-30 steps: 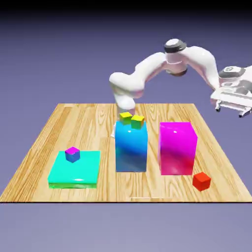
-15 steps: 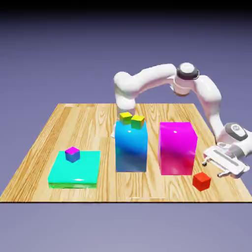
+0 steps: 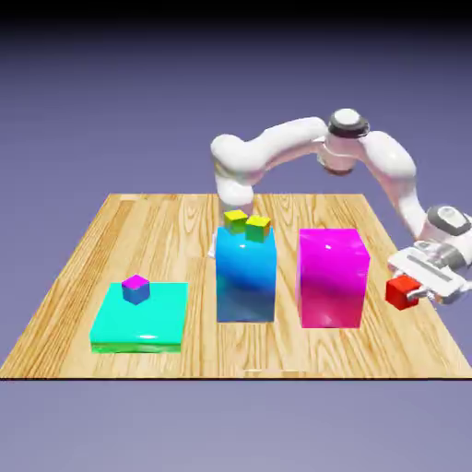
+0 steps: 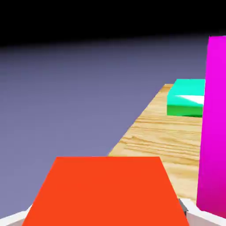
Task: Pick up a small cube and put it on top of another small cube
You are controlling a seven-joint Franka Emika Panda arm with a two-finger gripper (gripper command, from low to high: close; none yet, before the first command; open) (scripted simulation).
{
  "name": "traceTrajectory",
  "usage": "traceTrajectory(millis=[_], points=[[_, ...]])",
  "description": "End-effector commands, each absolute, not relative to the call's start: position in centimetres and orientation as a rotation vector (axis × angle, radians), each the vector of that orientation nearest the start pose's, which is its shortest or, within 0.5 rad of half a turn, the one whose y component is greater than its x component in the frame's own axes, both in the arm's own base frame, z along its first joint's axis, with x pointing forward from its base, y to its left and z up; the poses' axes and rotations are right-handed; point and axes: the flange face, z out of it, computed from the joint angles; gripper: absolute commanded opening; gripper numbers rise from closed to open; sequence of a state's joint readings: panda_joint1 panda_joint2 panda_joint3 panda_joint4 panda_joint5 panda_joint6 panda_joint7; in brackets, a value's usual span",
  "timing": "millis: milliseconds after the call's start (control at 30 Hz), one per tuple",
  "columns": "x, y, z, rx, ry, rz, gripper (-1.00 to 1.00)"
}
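The small red cube [image 3: 400, 293] hangs a little above the table, to the right of the tall magenta block [image 3: 332, 277] in the exterior view. My gripper [image 3: 407, 292] is shut on it, held sideways at the table's right edge. In the hand view the red cube [image 4: 106, 190] fills the bottom of the picture and hides most of the fingertips. A blue cube with a magenta top [image 3: 135, 289] rests on the teal slab [image 3: 138, 323]. Two yellow cubes [image 3: 247, 223] sit on the tall blue block [image 3: 246, 281].
The wooden table [image 3: 111, 240] holds the teal slab at the exterior view's left and the two tall blocks in the middle. In the hand view the magenta block [image 4: 215, 123] stands close at the right, with the teal slab [image 4: 187, 100] beyond it.
The arm came down from high at the right to the red cube on the table. The gripper shut on the cube and raised it off the wood.
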State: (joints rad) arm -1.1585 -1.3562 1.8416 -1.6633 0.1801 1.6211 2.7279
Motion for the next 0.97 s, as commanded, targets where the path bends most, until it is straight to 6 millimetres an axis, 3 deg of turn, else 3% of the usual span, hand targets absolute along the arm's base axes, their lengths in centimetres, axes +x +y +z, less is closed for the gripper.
traceTrajectory(millis=[0, 133, 200, 333, 433, 567, 600, 633, 833, 867, 933], points=[[37.1, 46.8, 24.0, -1.331, 2.484, -1.84, -1.0], [36.0, 45.0, 30.1, -1.241, 2.672, -1.703, -1.0], [37.5, 40.6, 31.8, -1.084, 2.849, -1.717, -1.0], [40.2, 29.9, 33.5, -0.628, 3.223, -1.781, -1.0], [40.4, 22.5, 34.8, -0.213, 3.484, -1.751, -1.0], [39.0, 13.8, 36.2, 0.438, 3.753, -1.626, -1.0], [39.3, 12.6, 35.4, 0.53, 3.739, -1.713, -1.0], [39.3, 12.6, 35.4, 0.53, 3.739, -1.713, -1.0], [35.1, 10.3, 32.1, 0.53, 3.739, -1.713, -1.0], [35.1, 10.3, 32.1, 0.53, 3.739, -1.713, 1.0], [35.9, 10.8, 32.6, 0.528, 3.741, -1.713, 1.0]])
